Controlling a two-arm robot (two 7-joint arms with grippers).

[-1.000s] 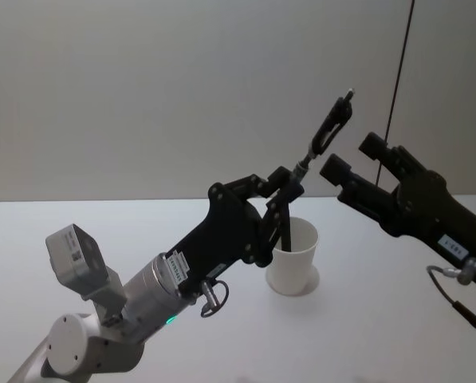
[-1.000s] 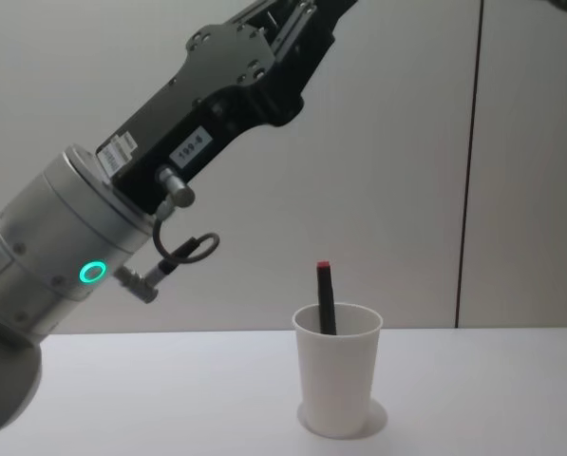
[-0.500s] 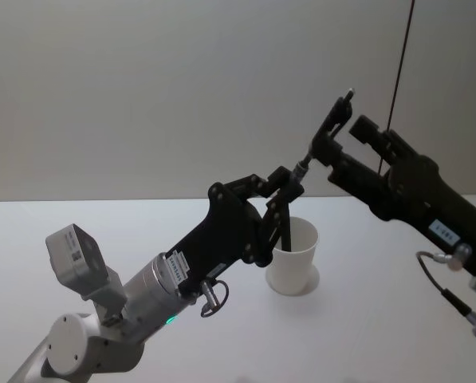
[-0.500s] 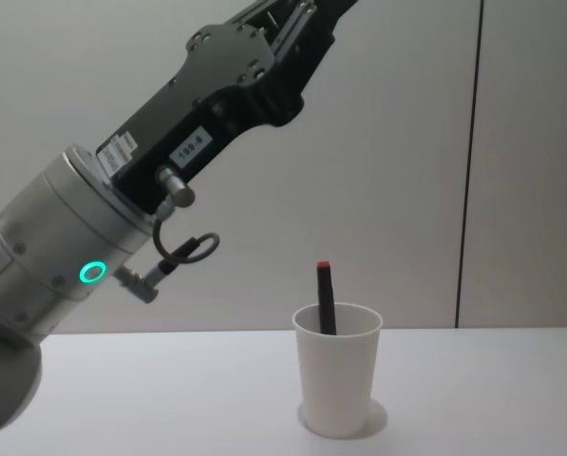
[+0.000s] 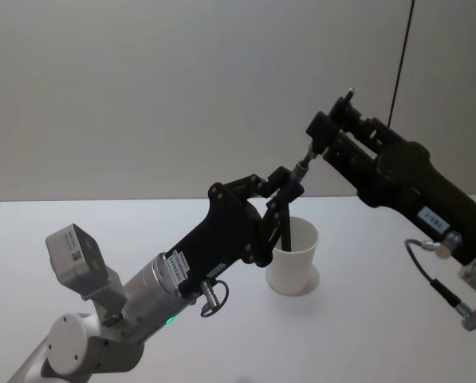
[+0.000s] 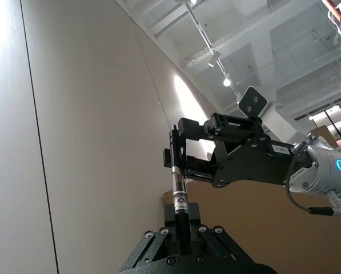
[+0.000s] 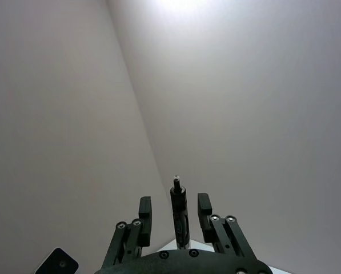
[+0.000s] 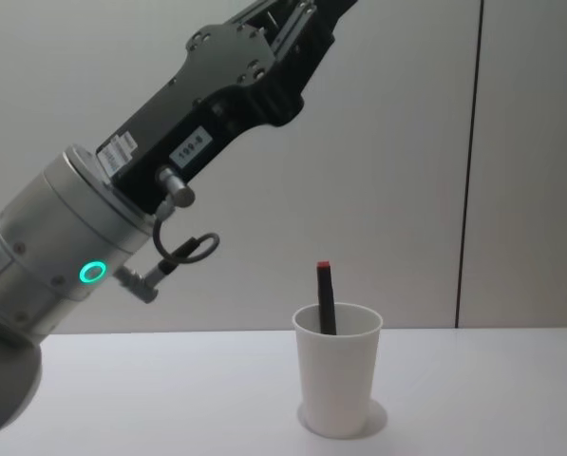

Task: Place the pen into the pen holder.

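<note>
My left gripper (image 5: 289, 185) is shut on the lower end of a black pen (image 5: 305, 159), holding it tilted up above the white paper pen holder (image 5: 295, 259). My right gripper (image 5: 333, 120) is open, its fingers straddling the pen's upper end. In the right wrist view the pen (image 7: 179, 212) stands between the two fingers (image 7: 144, 220) with a gap on each side. The left wrist view shows the pen (image 6: 179, 191) rising from my left gripper (image 6: 180, 231) into the right gripper (image 6: 177, 149). Another dark pen with a red top (image 8: 325, 302) stands in the pen holder (image 8: 338, 385).
The white table (image 5: 365, 335) stretches around the cup, with a plain grey wall behind it. My left arm (image 8: 169, 161) crosses the upper left of the chest view, well above the cup. A thin dark vertical line (image 8: 468, 161) runs down the wall.
My right gripper has moved left and closer until its open fingers sit on either side of the pen's upper end. The left arm, the held pen and the cup have stayed still.
</note>
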